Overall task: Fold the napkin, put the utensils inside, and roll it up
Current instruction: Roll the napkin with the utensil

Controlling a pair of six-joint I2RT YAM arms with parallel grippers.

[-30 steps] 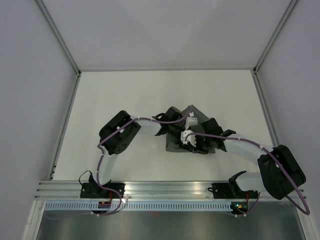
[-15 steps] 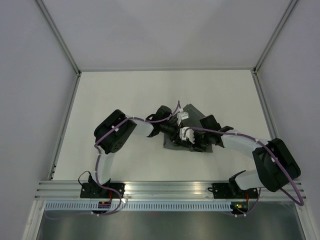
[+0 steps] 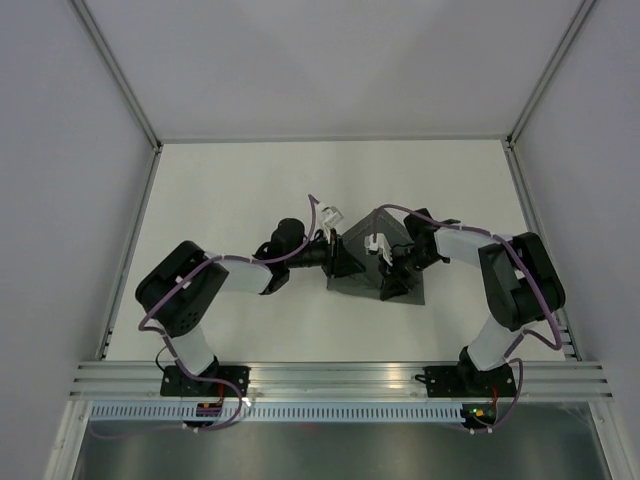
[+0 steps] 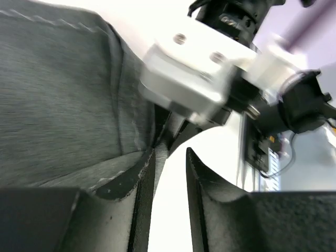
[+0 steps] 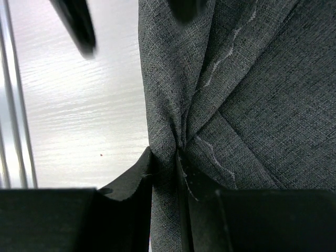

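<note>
White tabletop: dark grey stitched fabric napkin, part-folded. Right gripper pinches a bunched fold; left gripper narrowly parted at the cloth's edge. Step, as judged: folding. Next: lay fold flat.

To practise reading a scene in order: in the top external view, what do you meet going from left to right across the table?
In order: left frame rail → left arm's elbow → napkin → right arm's elbow. The left hand and right hand overlap the napkin, so are left out.
</note>
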